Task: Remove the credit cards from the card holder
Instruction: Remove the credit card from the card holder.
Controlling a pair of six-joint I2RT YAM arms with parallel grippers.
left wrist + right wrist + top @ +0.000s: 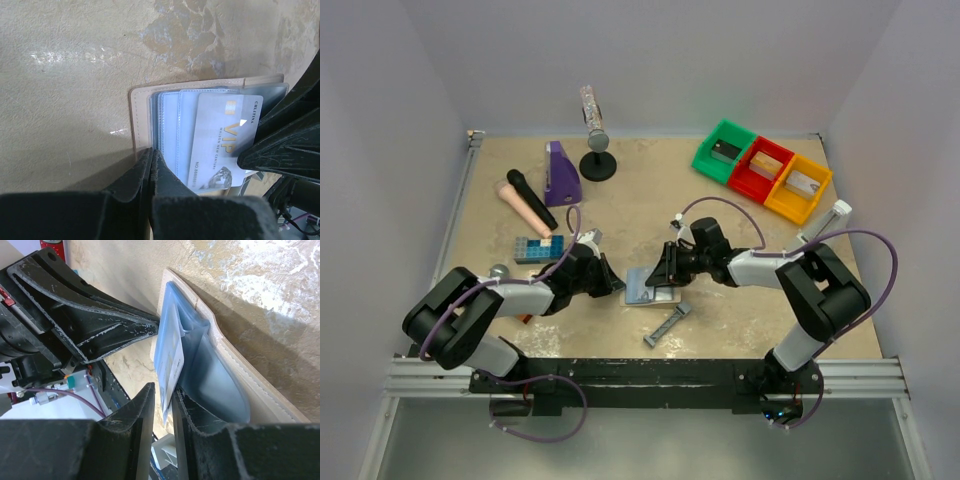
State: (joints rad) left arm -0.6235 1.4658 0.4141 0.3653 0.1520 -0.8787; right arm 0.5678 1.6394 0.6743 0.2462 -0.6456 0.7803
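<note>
Card holder [645, 292]: open and flat on the worktop, about midway between the left and right edges; nearer the near edge than the far one; tan border and clear blue-tinted sleeves face up

Left gripper [151, 155]: down on the holder's left side; fingers closed together on the tan border and the outermost sleeve; they only press down on the holder, not gripping it

Right gripper [163, 395]: in from the holder's right side; both fingers astride one edge of a credit card [222, 135], the thin card between them but not yet squeezed

Credit card: pale grey, gold "VIP" lettering, a diamond picture near one end; lying askew across the sleeves; in the right wrist view its end between the fingers tilts up away from the pocket

Card against the hands: it sits right between the two grippers; right fingertips on it, left fingertips just beside it on the holder

Gripper to gripper: tips face each other across the holder, near but apart

Other sleeves: several stacked behind the VIP card; whether they hold cards, cannot tell

Grey bar tool [667, 325]: between the holder and the near edge

Blue studded block [538, 249]: towards the left edge, well apart from the holder
</note>
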